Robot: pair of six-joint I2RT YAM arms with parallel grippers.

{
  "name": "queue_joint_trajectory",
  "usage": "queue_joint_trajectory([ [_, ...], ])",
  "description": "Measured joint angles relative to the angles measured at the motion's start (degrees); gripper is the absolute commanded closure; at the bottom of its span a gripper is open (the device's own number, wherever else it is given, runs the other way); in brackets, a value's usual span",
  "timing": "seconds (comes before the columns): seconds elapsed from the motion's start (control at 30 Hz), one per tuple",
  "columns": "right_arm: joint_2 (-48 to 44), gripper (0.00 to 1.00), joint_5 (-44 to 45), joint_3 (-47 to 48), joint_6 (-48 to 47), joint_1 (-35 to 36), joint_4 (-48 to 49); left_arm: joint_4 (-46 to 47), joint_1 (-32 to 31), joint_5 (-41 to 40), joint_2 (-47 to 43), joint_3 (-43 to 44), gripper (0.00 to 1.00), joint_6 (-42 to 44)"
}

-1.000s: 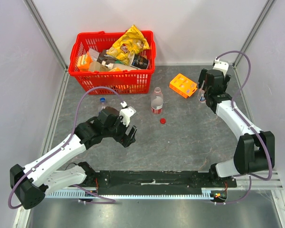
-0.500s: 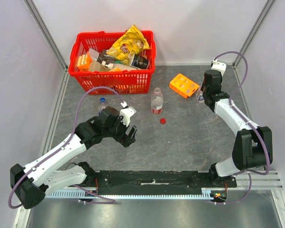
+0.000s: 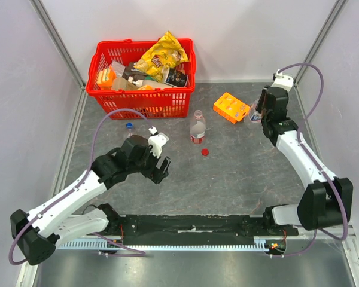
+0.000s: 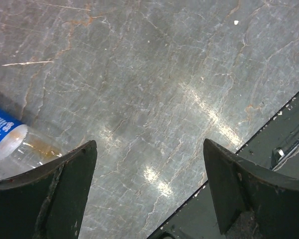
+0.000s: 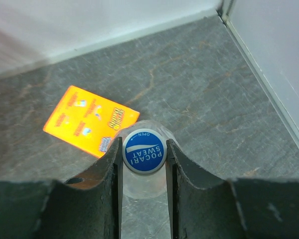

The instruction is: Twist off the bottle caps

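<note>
In the right wrist view my right gripper (image 5: 143, 147) is shut on a blue bottle cap (image 5: 144, 151) printed POCARI SWEAT. The cap tops a clear bottle (image 5: 145, 185) standing upright under the fingers. From above, that gripper (image 3: 256, 114) is beside the orange box. A red-labelled bottle (image 3: 197, 127) stands mid-table, and a loose red cap (image 3: 205, 151) lies just in front of it. A second blue cap (image 3: 128, 126) shows behind my left arm. My left gripper (image 3: 159, 170) hangs open over bare table. Its wrist view shows a blue-labelled bottle (image 4: 12, 143) beside the left finger (image 4: 65, 189), not between the jaws.
A red basket (image 3: 140, 98) full of snack packs stands at the back left. An orange box (image 3: 230, 107) lies flat just left of the right gripper. Grey walls close in the table on three sides, with the corner near the right arm. A black rail (image 3: 191, 224) runs along the near edge.
My right gripper has shut on the blue cap and its wrist has turned, the forearm swinging to the right. The left arm has barely shifted.
</note>
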Motion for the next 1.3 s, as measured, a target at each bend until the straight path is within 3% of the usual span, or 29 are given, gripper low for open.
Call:
queue_joint_trajectory([
  [0.3, -9.9, 1.0, -9.0, 0.0, 2.6, 0.0, -0.4, 0.0, 0.0, -5.1, -2.4, 0.2, 0.07, 0.0],
  [0.5, -12.9, 1.0, -20.2, 0.5, 3.6, 0.0, -3.5, 0.6, 0.0, -5.3, -5.2, 1.2, 0.06, 0.0],
  [0.77, -16.3, 1.0, -36.2, 4.0, 3.8, 0.0, -7.1, 2.6, 0.0, -0.9, -6.5, 3.3, 0.05, 0.0],
  [1.07, -25.4, 1.0, -42.2, 7.2, 3.2, 0.0, -7.8, 4.3, 0.0, 4.2, -7.3, 6.9, 0.02, 0.7],
  [1.3, -24.7, 1.0, -52.6, 7.6, 5.1, 0.0, -4.9, 5.1, 0.0, 9.9, -6.8, 12.0, 0.0, 2.8],
])
